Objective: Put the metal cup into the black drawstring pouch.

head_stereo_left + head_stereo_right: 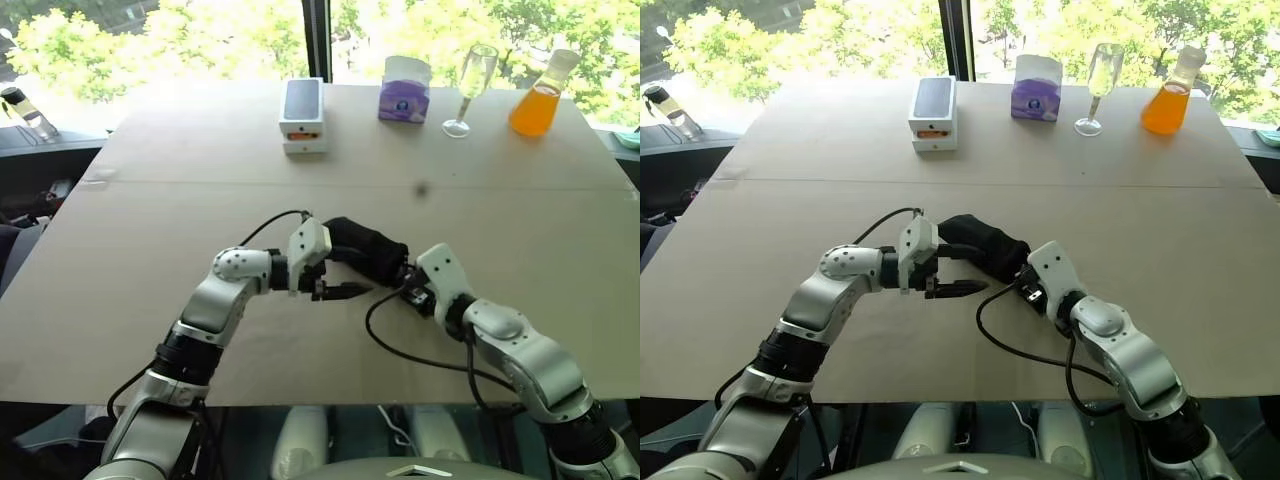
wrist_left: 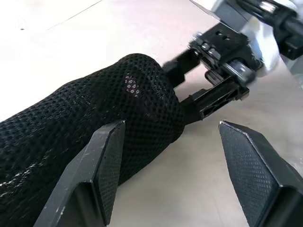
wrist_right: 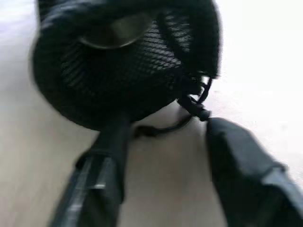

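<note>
The black drawstring pouch (image 1: 365, 250) lies on its side in the middle of the table, its open mouth turned toward my right gripper (image 1: 405, 283). Inside that mouth a dull round face of the metal cup (image 3: 116, 30) shows. My right gripper's fingers stand apart right at the mouth, one finger (image 3: 106, 156) under the rim, the other below the drawstring cord (image 3: 196, 108). My left gripper (image 1: 340, 290) is open beside the pouch's near flank; one finger (image 2: 104, 161) rests against the mesh, the other is off it.
Along the table's far edge stand a white box (image 1: 302, 115), a purple tissue box (image 1: 404, 90), a stemmed glass (image 1: 472, 85) and an orange flask (image 1: 540, 98). A bottle (image 1: 28, 112) stands off the table at far left. A black cable (image 1: 400, 352) loops by my right wrist.
</note>
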Robot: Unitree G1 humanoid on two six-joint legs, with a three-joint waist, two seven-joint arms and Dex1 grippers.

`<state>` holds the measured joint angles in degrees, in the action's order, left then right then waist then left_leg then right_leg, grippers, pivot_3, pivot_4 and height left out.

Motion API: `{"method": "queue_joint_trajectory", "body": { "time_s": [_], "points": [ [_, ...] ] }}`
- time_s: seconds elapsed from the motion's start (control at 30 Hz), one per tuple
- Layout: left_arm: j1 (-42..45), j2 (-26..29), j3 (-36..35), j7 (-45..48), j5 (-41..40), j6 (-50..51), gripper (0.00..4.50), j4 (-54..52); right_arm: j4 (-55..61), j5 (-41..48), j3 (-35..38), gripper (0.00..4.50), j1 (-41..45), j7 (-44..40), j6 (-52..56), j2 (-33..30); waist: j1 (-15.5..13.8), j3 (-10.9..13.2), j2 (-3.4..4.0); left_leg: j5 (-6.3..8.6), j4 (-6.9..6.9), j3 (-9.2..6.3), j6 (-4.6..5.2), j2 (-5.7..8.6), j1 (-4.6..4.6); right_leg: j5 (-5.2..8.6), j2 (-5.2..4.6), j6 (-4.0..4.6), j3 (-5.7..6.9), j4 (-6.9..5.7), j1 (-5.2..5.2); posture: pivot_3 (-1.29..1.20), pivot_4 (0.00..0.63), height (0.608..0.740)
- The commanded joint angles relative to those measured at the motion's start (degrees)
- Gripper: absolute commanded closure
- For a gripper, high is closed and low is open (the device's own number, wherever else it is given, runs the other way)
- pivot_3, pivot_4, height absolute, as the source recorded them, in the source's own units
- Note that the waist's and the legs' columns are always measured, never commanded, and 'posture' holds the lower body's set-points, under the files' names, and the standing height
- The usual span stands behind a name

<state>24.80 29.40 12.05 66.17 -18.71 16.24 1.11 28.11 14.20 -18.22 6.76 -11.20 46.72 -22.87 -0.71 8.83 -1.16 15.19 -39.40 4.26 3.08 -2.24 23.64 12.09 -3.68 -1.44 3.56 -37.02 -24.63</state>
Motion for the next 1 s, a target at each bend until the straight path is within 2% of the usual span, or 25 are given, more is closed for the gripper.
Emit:
{"method": "queue_joint_trajectory", "body": {
  "time_s": [0.03,0.13,0.17,0.4,0.63,0.8,1.0],
  "points": [
    [0.2,0.2,-0.4,0.6,-0.1,-0.8,1.21,-0.9,-2.9,-1.3,1.3,3.09,-2.5,-1.2,1.4,-1.4,-0.1,-0.1,-0.02,0.01,0.00,0.00,0.01,0.00,0.00,0.00,-0.01,0.00,0.00,0.01,0.03,0.00,0.150,0.737],
    [0.5,-0.2,-0.2,0.8,0.1,-1.2,1.21,-0.1,-3.5,-1.6,3.1,4.37,-2.2,-1.6,1.1,-1.2,-0.2,-0.1,-0.03,0.02,-0.01,-0.01,0.03,0.04,0.00,0.00,-0.04,-0.01,-0.01,0.03,0.06,0.00,0.150,0.737],
    [0.6,-0.2,-0.2,0.8,0.2,-1.4,1.21,0.2,-3.4,-1.7,3.4,4.45,-2.2,-1.8,1.1,-1.2,-0.2,-0.1,-0.03,0.02,-0.02,-0.02,0.03,0.05,0.01,0.00,-0.04,-0.01,-0.01,0.03,0.06,0.00,0.150,0.737],
    [0.3,-0.9,-0.5,1.3,0.0,-2.4,1.21,1.2,-0.2,-0.7,7.3,4.45,-2.9,-3.6,1.9,-2.7,-0.5,-0.1,-0.02,0.02,-0.02,-0.07,0.04,0.07,0.06,0.00,-0.05,0.00,0.02,0.06,0.06,0.00,0.150,0.737],
    [-0.2,-1.4,-0.9,1.5,-0.3,-2.9,1.21,1.2,3.2,5.0,13.1,4.45,-4.0,-6.7,4.1,-1.7,-0.4,-0.1,-0.02,0.04,-0.02,-0.08,0.07,0.08,0.07,-0.01,-0.06,-0.01,0.01,0.08,0.06,0.00,0.150,0.737],
    [0.3,-1.6,-2.5,2.3,-3.3,-0.8,1.21,-0.7,9.4,8.6,16.6,4.45,-2.4,-12.4,3.1,-6.2,-0.1,-0.1,0.01,0.04,-0.01,-0.07,0.08,0.06,0.09,-0.01,-0.03,-0.01,0.00,0.08,0.04,0.00,0.150,0.737],
    [4.5,-2.2,-3.3,1.8,-5.7,1.3,1.21,-3.4,13.6,9.1,18.7,4.45,5.0,-18.1,3.2,-16.5,-0.1,0.0,0.11,0.05,0.00,-0.07,0.08,0.04,0.08,0.03,0.02,-0.06,-0.03,0.07,-0.02,0.00,0.150,0.737]
  ]
}}
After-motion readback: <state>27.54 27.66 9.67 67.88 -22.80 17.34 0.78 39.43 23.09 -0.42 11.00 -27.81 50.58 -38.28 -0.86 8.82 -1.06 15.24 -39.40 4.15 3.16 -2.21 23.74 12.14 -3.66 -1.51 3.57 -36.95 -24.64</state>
